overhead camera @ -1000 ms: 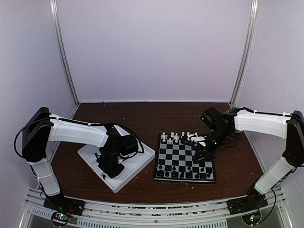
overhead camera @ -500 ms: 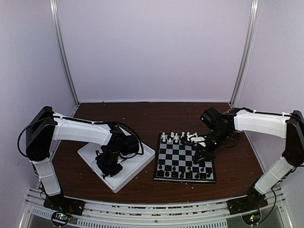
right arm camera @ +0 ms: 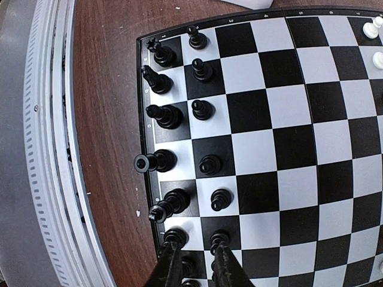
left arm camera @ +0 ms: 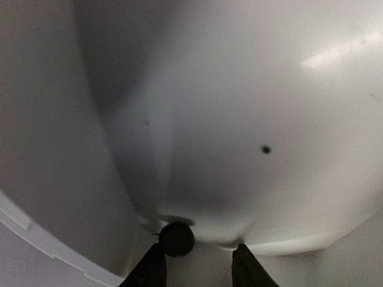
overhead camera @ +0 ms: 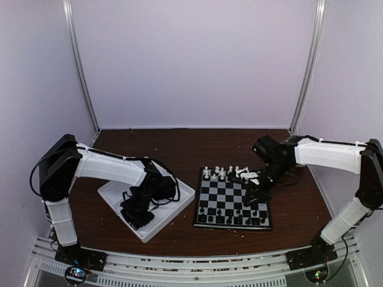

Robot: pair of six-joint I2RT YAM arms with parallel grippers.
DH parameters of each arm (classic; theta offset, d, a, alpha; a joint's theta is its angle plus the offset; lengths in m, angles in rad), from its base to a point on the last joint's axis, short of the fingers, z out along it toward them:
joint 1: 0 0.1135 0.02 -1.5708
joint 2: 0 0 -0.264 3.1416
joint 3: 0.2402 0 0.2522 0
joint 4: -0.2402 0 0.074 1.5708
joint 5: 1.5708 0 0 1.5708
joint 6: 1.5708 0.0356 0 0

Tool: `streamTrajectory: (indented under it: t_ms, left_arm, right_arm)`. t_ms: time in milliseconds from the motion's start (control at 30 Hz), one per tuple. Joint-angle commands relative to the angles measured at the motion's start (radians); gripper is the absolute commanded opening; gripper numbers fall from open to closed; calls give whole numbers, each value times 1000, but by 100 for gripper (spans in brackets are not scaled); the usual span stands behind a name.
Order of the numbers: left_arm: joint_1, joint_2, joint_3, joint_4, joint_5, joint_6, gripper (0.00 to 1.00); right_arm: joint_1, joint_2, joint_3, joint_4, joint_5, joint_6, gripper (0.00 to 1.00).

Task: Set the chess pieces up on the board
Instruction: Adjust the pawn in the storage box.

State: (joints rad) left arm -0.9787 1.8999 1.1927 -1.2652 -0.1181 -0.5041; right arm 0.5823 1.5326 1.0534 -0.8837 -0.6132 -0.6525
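The board lies right of centre, with black chess pieces in its two near rows. In the right wrist view these chess pieces stand in two columns along the left edge of the board. My right gripper hovers over that edge, narrowly open and holding nothing. Over in the white tray, my left gripper is low and open. One round black chess piece lies on the tray floor against the inner side of its left finger.
The white tray sits left of the board on the brown table, and in the left wrist view its floor carries a dark speck. White pieces stand along the board's far rows. A metal rail runs along the near table edge.
The left arm has shifted left and nearer within the tray, and its gripper has reopened. The right arm has stayed still over the board.
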Motion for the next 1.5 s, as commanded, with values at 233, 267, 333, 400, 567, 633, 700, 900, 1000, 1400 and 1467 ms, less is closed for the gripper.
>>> streamTrajectory:
  t_ms: [233,267,333,400,567,633,700,900,1000,1400,1467]
  left_arm:
    - [-2,31,81,194,148,15,32]
    - [-2,29,92,193,142,20,31]
    - [-2,27,99,192,143,41,31]
    - [-2,25,85,189,139,57,31]
    - [-5,-7,67,156,69,48,37]
    - [-5,-34,45,148,53,9,38]
    - [-14,-51,26,118,16,-33,38]
    - [-23,-86,7,10,-74,-175,38]
    - [-23,-85,10,-1,-82,-188,38]
    - [-87,-29,11,20,74,-60,40]
    - [-103,6,24,-15,48,-3,41]
  right_arm:
    - [-7,2,-15,-8,5,-9,21]
    - [-7,1,-14,-6,6,-9,21]
    - [-7,1,-13,-5,7,-8,21]
    - [-6,0,-14,-5,8,-8,21]
    - [-7,4,-13,-5,8,-9,21]
    - [-7,5,-12,-6,7,-9,21]
    - [-7,6,-14,-6,6,-9,21]
    - [-7,14,-9,-8,2,-12,21]
    - [-7,20,-6,-11,-3,-14,21]
    - [-7,17,-7,-15,-3,-21,21]
    - [-7,19,-6,-14,-3,-21,21]
